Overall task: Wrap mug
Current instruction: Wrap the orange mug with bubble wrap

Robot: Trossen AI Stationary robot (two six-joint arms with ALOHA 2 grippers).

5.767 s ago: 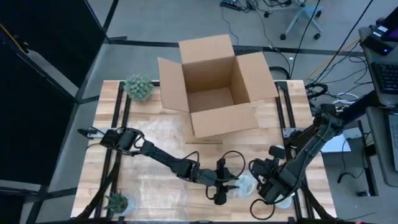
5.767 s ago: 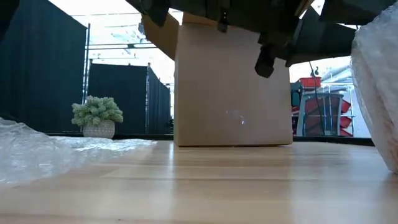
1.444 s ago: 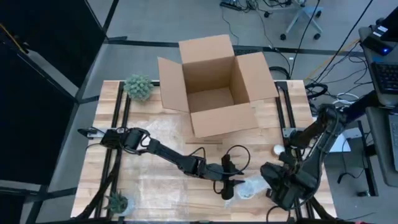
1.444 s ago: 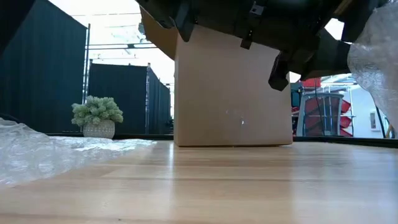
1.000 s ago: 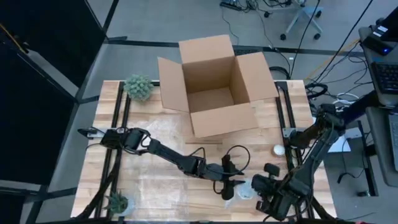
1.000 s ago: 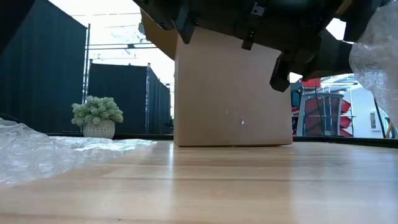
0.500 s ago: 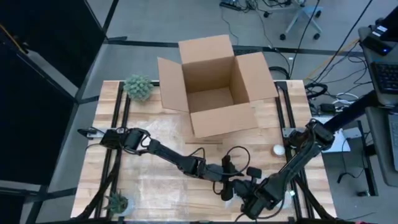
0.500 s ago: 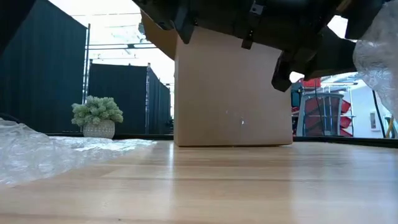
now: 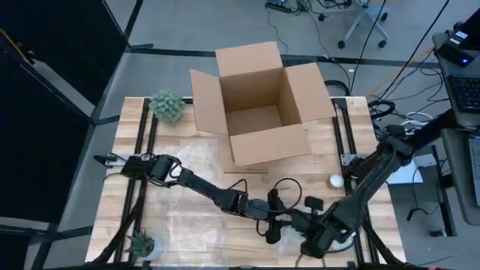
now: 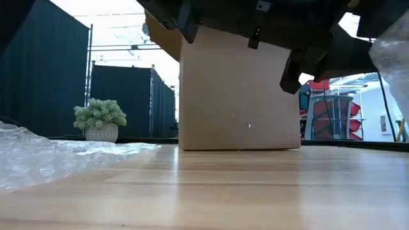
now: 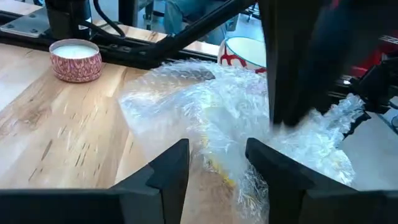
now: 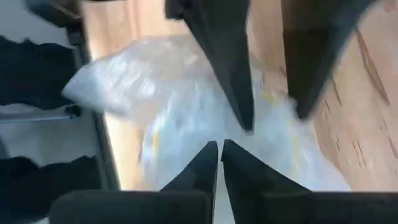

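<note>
Bubble wrap [image 11: 217, 118] bundles the mug just ahead of my left gripper [image 11: 217, 165], whose fingers stand apart and empty over the table [image 11: 56, 137]. My right gripper [image 12: 219, 152], fingers pressed together, hangs above the same bundle [image 12: 186, 118]. I judge the wrap soft, slippery and springy, the mug inside hard and breakable, so I would pinch a loose fold, not squeeze the core.

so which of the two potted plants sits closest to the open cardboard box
The bushy plant at the table's far left corner, beside the box; the small spiky plant sits at the near edge.
</note>
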